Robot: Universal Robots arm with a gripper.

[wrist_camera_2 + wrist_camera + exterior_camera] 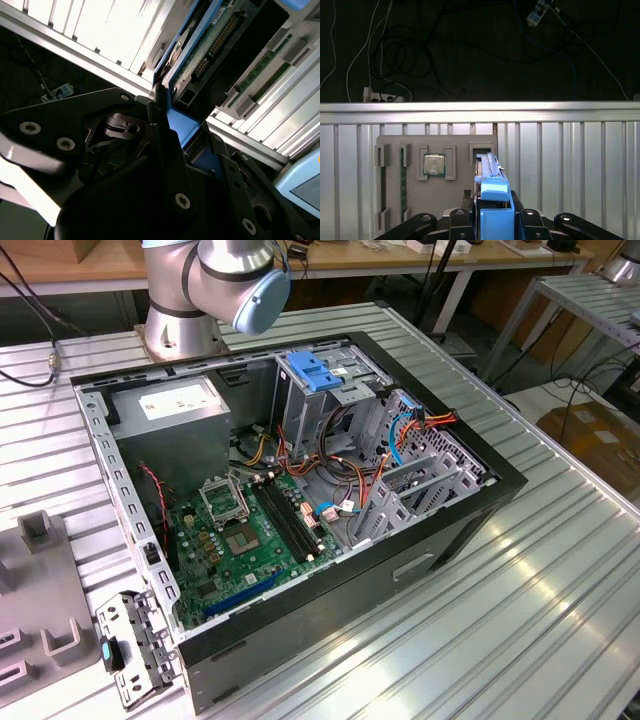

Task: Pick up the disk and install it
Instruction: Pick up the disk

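The disk [489, 172] hangs on edge in my gripper above a grey holder tray [460, 145], with its blue side rail [495, 212] towards the camera. In the first wrist view my gripper [492, 207] has a black finger [465, 216] close against each side of that rail, shut on the disk. The second wrist view shows the disk's green circuit-board side [210, 45] and blue rail [182, 127], with one finger [159, 112] pressed along it.
The tray holds a processor chip [434, 164] and memory sticks [403, 180]. It lies on a ribbed aluminium table [570, 165] near the table's edge [480, 107]. In the exterior view an open computer case [300, 500] holds a grey power-supply box [175, 425] and a blue bracket [310, 370].
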